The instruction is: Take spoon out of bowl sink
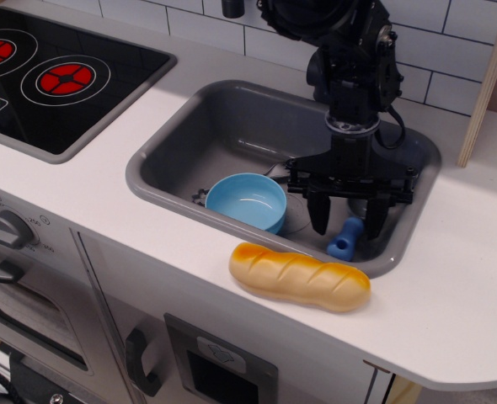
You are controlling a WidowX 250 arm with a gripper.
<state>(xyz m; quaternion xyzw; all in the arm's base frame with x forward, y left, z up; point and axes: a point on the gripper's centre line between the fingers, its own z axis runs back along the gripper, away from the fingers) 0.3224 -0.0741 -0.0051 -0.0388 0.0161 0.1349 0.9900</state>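
Right of the bowl [247, 200], on the sink [232, 126] floor, the spoon [345, 238] lies free between our end effector's [346, 224] parted fingers; we should rise straight, avoiding nudging it.

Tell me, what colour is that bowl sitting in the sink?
Light blue. The bowl shows clearly in the only view, resting inside the grey sink.

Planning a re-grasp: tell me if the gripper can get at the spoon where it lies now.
Probably yes. The open gripper hangs right over the spoon on the sink floor, with nothing between; the near wall is close, though.
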